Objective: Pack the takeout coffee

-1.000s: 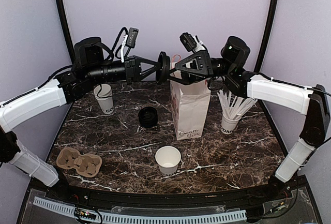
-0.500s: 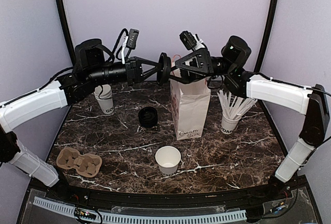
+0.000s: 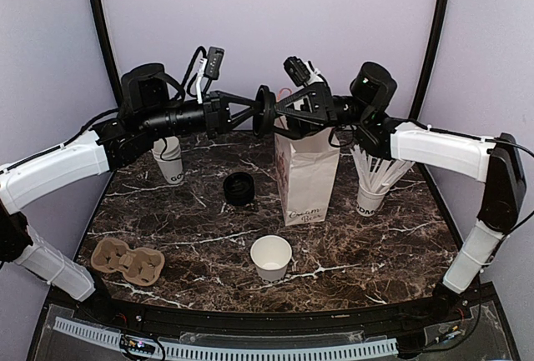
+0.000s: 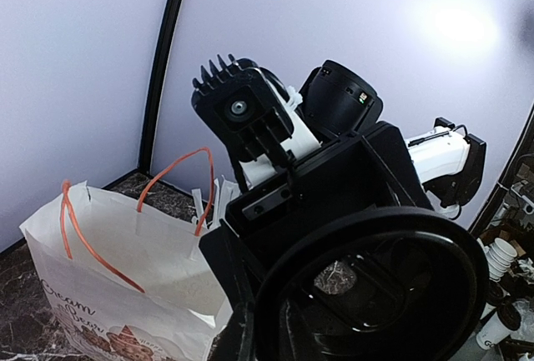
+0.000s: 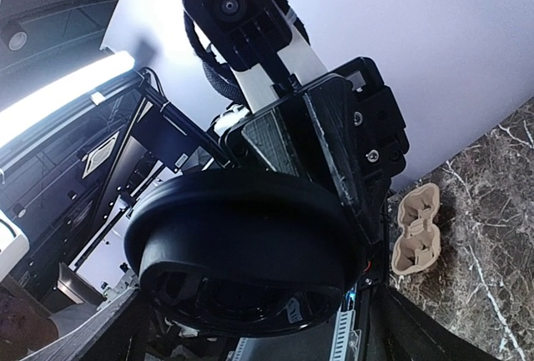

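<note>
No cup with a black lid shows, so the takeout coffee is out of view. High above the back of the table, my left gripper (image 3: pixel 259 111) is shut on the rim of a loose black lid (image 3: pixel 265 109), holding it on edge. In the left wrist view that lid (image 4: pixel 367 286) fills the lower right. My right gripper (image 3: pixel 277 115) faces it from the right, open, one finger on each side of the lid (image 5: pixel 242 244). Both grippers hang in front of the white paper bag (image 3: pixel 306 173) with orange handles.
An open white cup (image 3: pixel 271 257) stands at the front centre. A stack of black lids (image 3: pixel 239 188) sits mid-table, nested white cups (image 3: pixel 168 159) at the back left, a cup of white straws (image 3: pixel 371 182) at the right, and a brown cup carrier (image 3: pixel 127 261) at the front left.
My right arm has edged left, bringing its spread fingers closer around the lid. The left gripper and lid have barely moved.
</note>
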Controlling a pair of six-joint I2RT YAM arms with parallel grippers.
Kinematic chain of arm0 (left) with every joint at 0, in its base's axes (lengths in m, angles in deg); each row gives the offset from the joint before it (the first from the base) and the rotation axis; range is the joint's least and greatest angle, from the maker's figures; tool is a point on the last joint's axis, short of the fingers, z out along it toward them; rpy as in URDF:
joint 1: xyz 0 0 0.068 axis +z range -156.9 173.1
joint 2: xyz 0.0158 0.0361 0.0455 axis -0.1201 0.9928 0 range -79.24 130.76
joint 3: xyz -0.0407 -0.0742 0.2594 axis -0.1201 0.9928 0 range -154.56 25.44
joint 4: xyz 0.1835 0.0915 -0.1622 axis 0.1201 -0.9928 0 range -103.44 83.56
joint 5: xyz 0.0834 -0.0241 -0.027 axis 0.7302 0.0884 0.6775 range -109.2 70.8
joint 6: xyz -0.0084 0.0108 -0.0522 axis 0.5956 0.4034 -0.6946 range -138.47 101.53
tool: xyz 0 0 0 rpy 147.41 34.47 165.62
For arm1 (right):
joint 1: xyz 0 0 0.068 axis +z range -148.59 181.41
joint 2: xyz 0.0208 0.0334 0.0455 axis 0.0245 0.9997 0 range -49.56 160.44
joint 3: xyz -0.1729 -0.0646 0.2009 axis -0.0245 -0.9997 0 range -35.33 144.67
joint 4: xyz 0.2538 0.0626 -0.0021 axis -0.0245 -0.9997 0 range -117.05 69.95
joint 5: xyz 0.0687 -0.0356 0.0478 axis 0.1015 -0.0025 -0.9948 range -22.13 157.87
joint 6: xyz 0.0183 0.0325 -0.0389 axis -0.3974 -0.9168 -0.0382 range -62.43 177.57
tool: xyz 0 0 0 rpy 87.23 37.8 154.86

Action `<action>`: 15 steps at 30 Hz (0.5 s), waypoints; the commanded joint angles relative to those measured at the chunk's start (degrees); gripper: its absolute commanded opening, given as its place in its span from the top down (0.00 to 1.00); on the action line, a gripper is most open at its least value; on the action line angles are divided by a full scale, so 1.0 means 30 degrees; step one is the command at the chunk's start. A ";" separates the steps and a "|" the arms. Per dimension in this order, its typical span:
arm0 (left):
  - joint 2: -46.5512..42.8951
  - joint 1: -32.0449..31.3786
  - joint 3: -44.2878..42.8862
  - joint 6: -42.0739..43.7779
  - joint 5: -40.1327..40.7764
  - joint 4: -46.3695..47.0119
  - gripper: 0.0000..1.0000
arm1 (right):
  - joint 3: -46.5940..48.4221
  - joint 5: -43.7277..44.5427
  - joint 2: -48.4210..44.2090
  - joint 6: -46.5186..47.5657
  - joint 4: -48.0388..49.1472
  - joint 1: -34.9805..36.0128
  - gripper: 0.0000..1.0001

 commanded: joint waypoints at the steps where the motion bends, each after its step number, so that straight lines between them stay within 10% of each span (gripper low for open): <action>1: -0.0281 -0.0086 0.0181 0.0370 0.0093 0.0318 0.90 | 0.0581 0.0130 0.0100 -0.0098 0.0695 0.0274 0.08; 15: -0.0238 -0.0136 0.0159 0.0742 0.0591 -0.0099 0.90 | 0.0456 0.0070 0.0067 -0.0100 0.0689 0.0293 0.08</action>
